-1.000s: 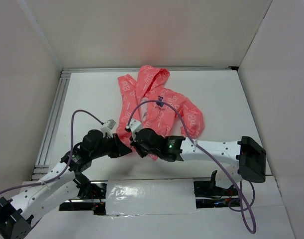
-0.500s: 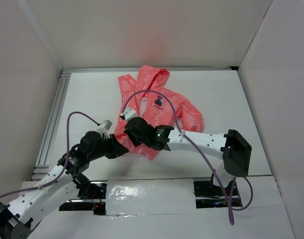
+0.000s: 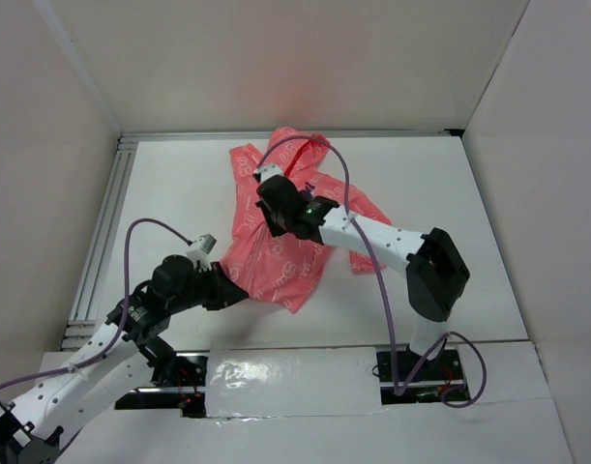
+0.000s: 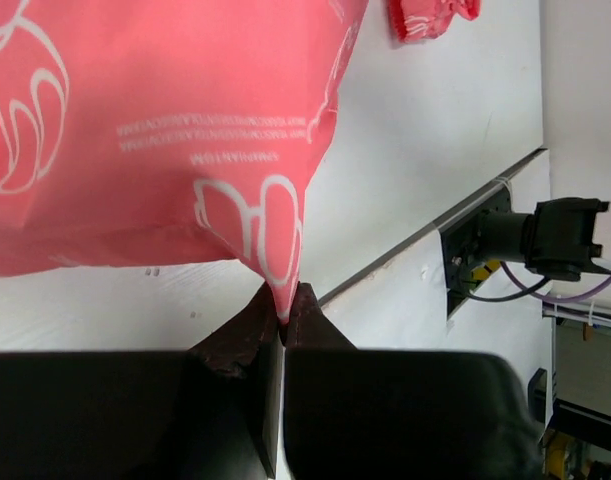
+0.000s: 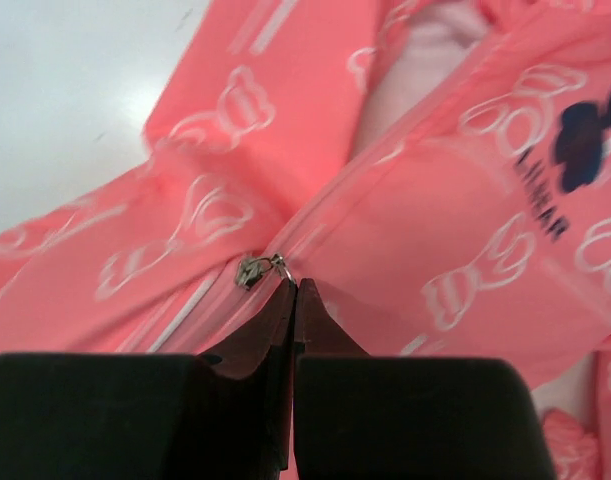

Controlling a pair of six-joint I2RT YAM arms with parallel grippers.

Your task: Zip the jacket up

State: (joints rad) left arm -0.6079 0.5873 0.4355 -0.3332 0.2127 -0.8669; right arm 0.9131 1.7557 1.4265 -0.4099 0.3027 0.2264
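**Zip hauled from hem up to chest**

From above: lying on the white table (image 3: 459, 203), with the jacket (image 3: 276, 266) stretched between both tools. Swept the right gripper (image 3: 269, 184) up the front within a second, from beside the hem to the chest below the hood. Probably means most of the zip is closed. Kept the left gripper (image 3: 239, 295) at the lower corner throughout, as anchor.

Left wrist: clamped on a pinch of jacket (image 4: 165, 120) hem, drawn taut to a point.

Right wrist: pressed together at the zipper pull (image 5: 253, 270), seemingly on its tab. Front open beyond it, beside the dark emblem (image 5: 585, 130).
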